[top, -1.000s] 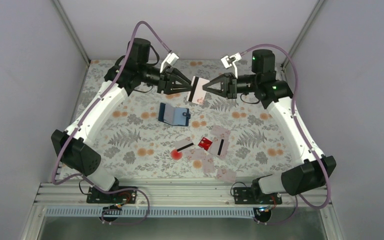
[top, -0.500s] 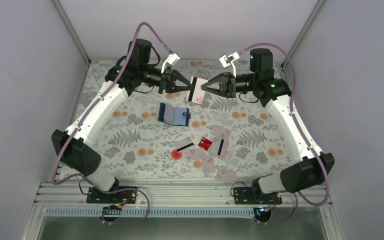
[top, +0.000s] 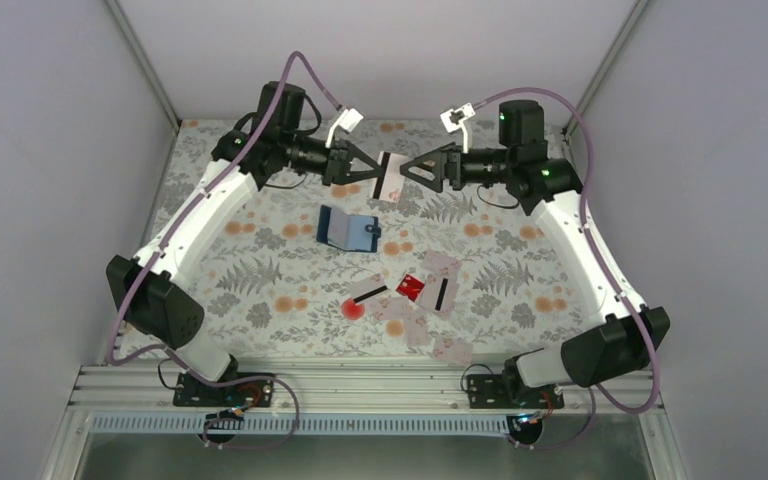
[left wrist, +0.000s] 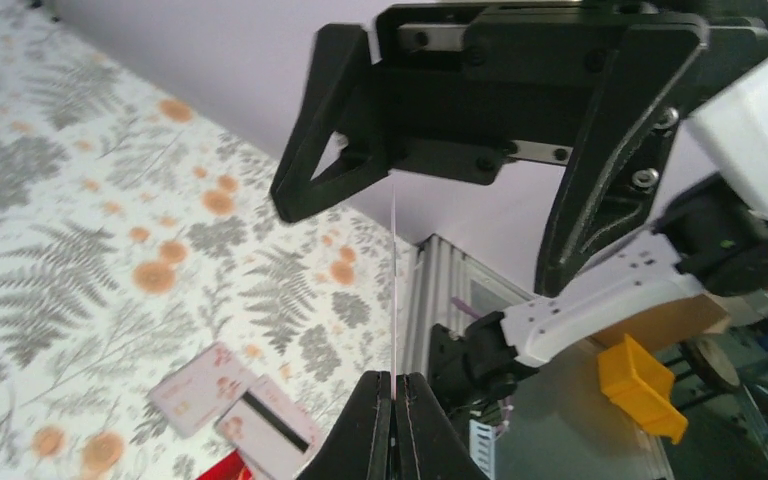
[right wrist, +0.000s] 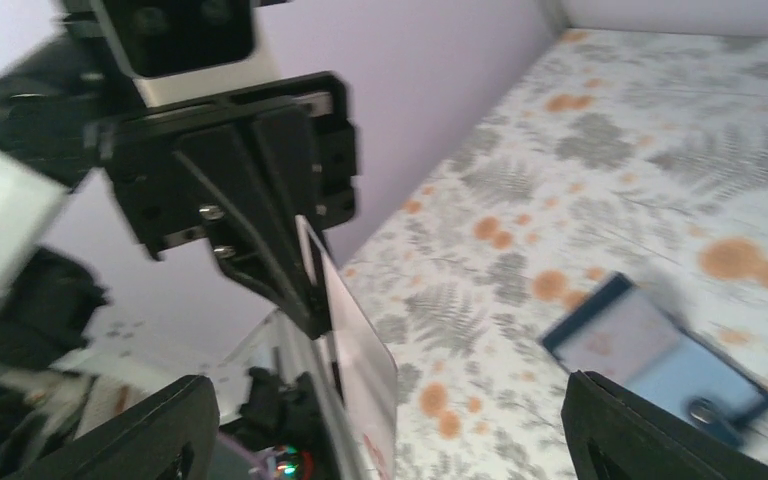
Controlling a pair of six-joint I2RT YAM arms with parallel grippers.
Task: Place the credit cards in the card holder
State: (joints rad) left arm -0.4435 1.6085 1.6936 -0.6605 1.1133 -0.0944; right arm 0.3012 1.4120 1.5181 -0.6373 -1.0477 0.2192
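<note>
A pale credit card (top: pixel 392 176) with a black stripe hangs in the air over the far middle of the table, and my left gripper (top: pixel 375 178) is shut on its edge. In the left wrist view that card (left wrist: pixel 394 290) shows edge-on as a thin line rising from my left gripper (left wrist: pixel 394 378). My right gripper (top: pixel 407 170) faces it from the right, open, its jaws standing wide on either side of the card (right wrist: pixel 360 340). The navy card holder (top: pixel 348 231) lies open on the table below. Several more credit cards (top: pixel 442 293), one of them red (top: pixel 411 287), lie nearer the front.
Grey walls close in the table (top: pixel 260 290) on the far, left and right sides. A metal rail (top: pixel 380 385) with both arm bases runs along the near edge. A red spot (top: pixel 353 309) shows beside the striped card (top: pixel 368 293).
My left gripper closed on the card's left edge and my right gripper let go, opening wide. Both arms drew slightly toward the back; the card stays in the air.
</note>
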